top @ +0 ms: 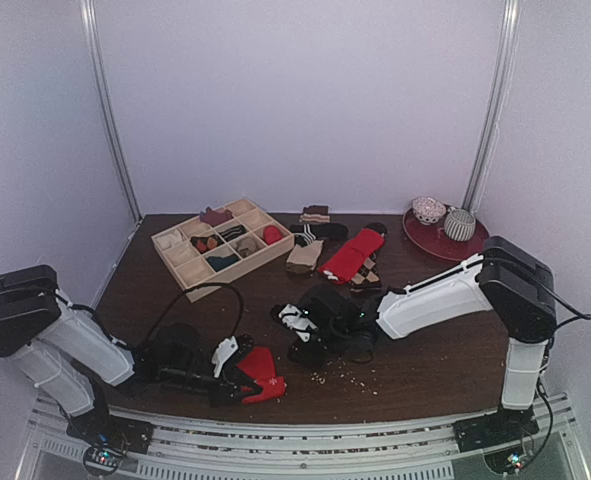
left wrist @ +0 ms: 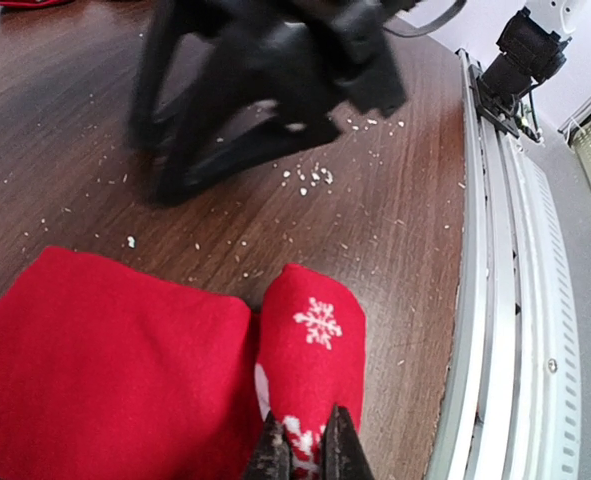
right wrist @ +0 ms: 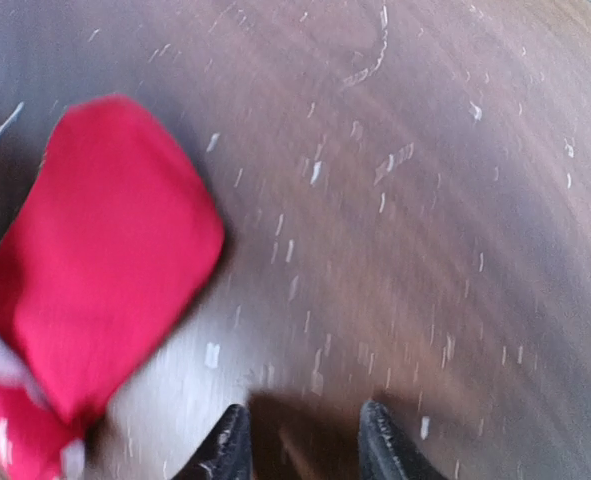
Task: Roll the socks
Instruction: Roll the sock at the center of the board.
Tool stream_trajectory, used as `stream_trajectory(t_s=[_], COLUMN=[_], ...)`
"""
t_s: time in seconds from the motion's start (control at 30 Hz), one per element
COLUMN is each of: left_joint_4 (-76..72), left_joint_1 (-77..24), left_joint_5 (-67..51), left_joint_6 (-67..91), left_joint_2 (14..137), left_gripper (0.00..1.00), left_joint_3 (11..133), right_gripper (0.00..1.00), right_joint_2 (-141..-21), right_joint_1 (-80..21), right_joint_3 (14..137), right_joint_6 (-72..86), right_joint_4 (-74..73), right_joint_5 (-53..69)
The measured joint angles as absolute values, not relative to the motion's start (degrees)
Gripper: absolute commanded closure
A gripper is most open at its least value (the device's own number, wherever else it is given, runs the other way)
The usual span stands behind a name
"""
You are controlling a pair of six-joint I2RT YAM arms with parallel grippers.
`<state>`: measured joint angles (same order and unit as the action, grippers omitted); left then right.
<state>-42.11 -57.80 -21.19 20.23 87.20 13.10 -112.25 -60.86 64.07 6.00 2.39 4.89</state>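
I find the left end effector (left wrist: 306,447) clamped on the red sock (left wrist: 310,335) at its patterned end, near the front edge of the counter (left wrist: 375,200), and the right end effector (right wrist: 300,440) apart and empty; the fabric looks soft and limp, best pinched through folded layers.

wooden compartment box (top: 240,268) at back left — red plate (top: 453,250) at back right

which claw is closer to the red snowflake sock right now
Left. The left claw is shut on the patterned end of the red sock. The right claw hangs open over the table, off to the sock's side and not touching it.
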Motion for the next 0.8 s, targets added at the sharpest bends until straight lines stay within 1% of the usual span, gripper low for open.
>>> stream_trajectory(t_s=[0.07,0.17,0.27,0.33,0.43,0.6,0.8], left_joint_4=[-42.5,-42.5,-42.7,-43.5,-45.1,-47.8,-50.4], left_joint_1=[-57.8,-57.8,-57.8,-57.8,-57.8,-57.8,-57.8], left_joint_5=[-21.1,-20.7,-20.6,-20.6,-20.8,-20.9,-21.5], left_joint_6=[21.2,23.1,24.8,25.9,27.2,28.9,30.0], left_joint_2=[87.5,87.5,87.7,88.3,89.4,90.6,92.0], left_gripper=[1.00,1.00,1.00,1.00,1.00,1.00,1.00], left_joint_3=[13.1,13.1,13.1,13.1,13.1,12.4,12.0], right_gripper=[0.52,0.41,0.36,0.35,0.34,0.34,0.36], right_joint_2=[-109.4,-104.1,-98.3,-95.0,-94.6,-100.3,-105.9], right_joint_1=[-60.8,-60.7,-60.8,-60.8,-61.0,-62.0,-63.0], right_joint_3=[60.4,54.0,47.4,43.8,43.1,48.0,51.2], right_joint_6=[4.1,-1.4,-6.9,-10.8,-16.2,-22.6,-25.8], right_joint_4=[3.6,6.8,12.4,16.1,19.8,21.0,21.6], right_joint_5=[6.7,11.2,16.4,19.9,23.9,28.1,32.1])
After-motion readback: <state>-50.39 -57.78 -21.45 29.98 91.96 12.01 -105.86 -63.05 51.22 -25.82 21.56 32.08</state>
